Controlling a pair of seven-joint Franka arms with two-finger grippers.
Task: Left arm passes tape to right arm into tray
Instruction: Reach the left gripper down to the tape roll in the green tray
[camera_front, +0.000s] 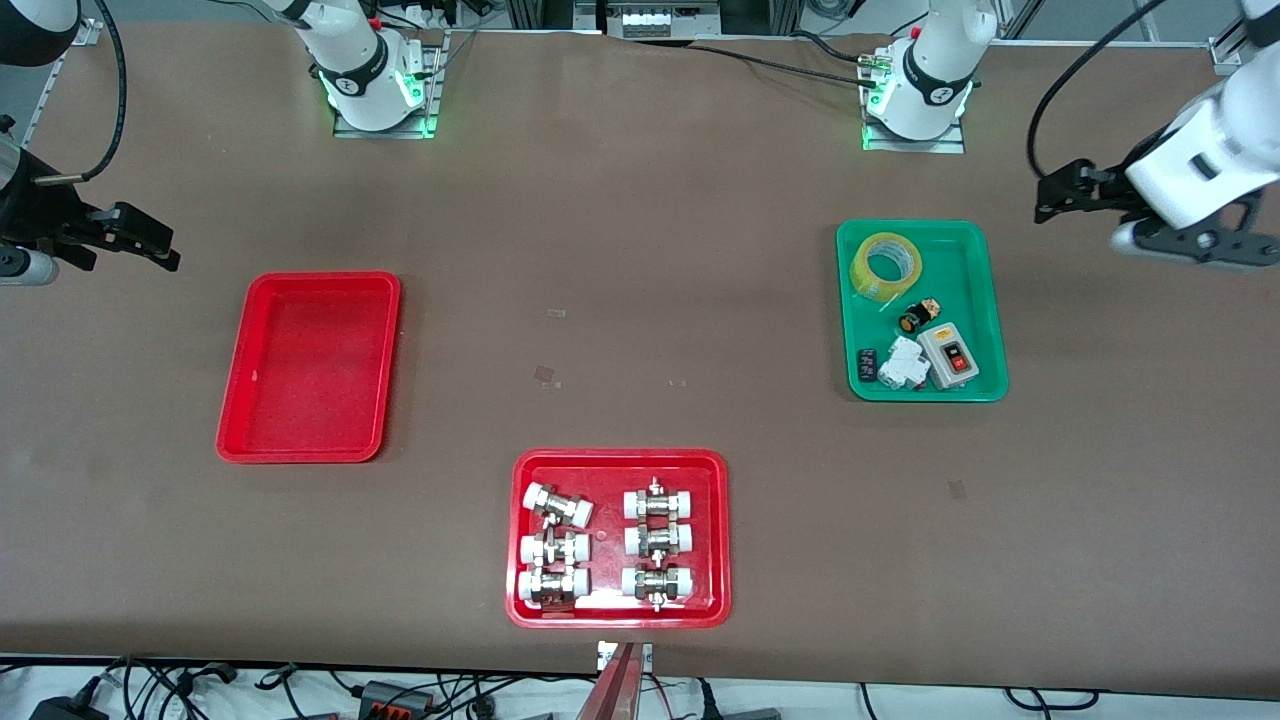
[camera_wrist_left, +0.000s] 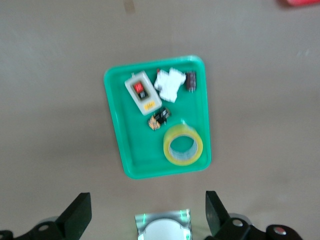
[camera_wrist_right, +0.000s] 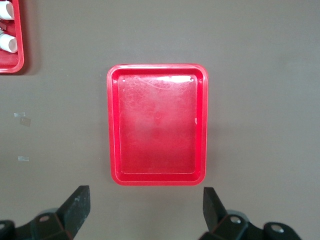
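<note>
Left claw (camera_wrist_left: 145, 215) hangs open above bare worktop (camera_front: 640, 300) beside the green tray (camera_front: 990, 300) holding the tape (camera_front: 886, 264). Right claw (camera_wrist_right: 145, 212) hangs open beside the empty red tray (camera_front: 232, 400).

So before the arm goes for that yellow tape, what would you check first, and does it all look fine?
1. Tape lying flat in the green tray, reachable from above: ok.
2. Left gripper open and holding nothing, up off the table at the left arm's end: ok.
3. Right gripper open, holding nothing: ok.
4. Red tray has room for the tape: ok.
5. Small black and yellow part close beside the tape; clearance for a finger: cannot tell.
</note>
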